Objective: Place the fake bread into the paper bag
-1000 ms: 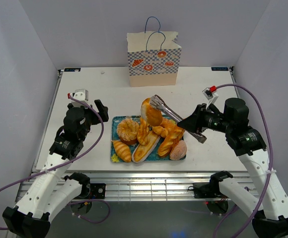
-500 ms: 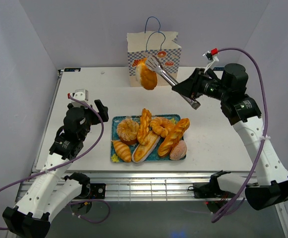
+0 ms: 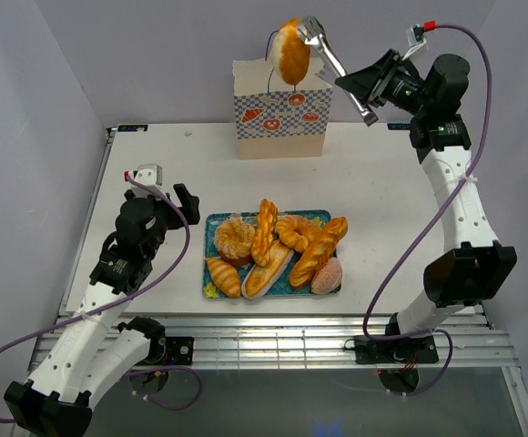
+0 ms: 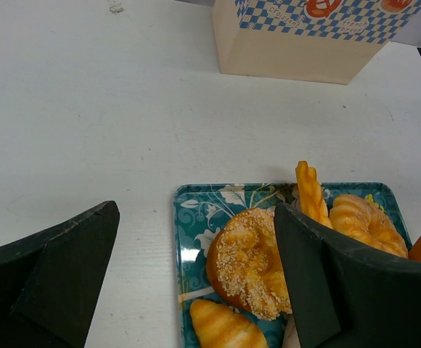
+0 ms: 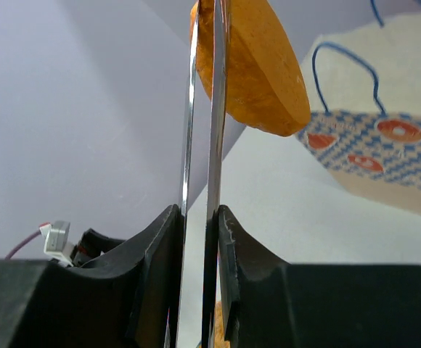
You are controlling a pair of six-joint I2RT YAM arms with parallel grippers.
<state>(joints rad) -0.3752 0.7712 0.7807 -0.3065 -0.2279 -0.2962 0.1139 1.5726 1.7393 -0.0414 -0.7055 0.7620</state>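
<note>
Clamping metal tongs (image 3: 330, 57) in its jaws, right gripper (image 3: 362, 85) holds one fake bread (image 3: 293, 51) high near the paper bag (image 3: 282, 123). Left gripper (image 4: 196, 210) jaws wide, beside tray (image 3: 210, 224).

**Moved: golden toy bun (image 3: 292, 50), from tray level to above the bag.**

One second ago the bun hung in the metal tongs (image 3: 330, 56) just over the middle of the teal tray (image 3: 208, 238). Half a second ago it was in front of the paper bag's (image 3: 282, 116) printed face. It is now raised above the bag's open top. The right end effector (image 3: 370, 87), clamped on the tong handles throughout, has climbed and swung toward the far side of the surface. The right arm (image 3: 455, 187) has changed from a low bend to stretched tall. The pastries at the tray's centre are no longer covered.
</note>
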